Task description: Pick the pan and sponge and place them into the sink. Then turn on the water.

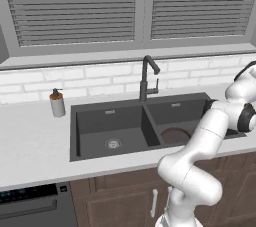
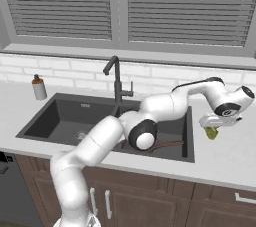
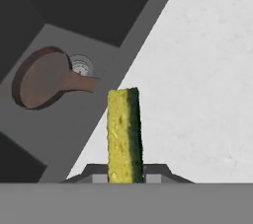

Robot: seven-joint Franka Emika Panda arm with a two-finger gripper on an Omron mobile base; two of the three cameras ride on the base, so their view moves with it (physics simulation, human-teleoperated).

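Green sponge gripped, pan nearby.

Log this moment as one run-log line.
round dark-brown frying pan: in right basin of charcoal-black sink | tool: shut on yellow-green rectangular sponge, above white counter | water: off

A glossy white arm of rounded tubular segments, with dark grey discs capping its joints.

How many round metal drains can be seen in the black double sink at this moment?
2. One round metal drain sits in the floor of the left basin of the charcoal-black sink; the other drain is in the right basin, partly covered by the dark-brown frying pan.
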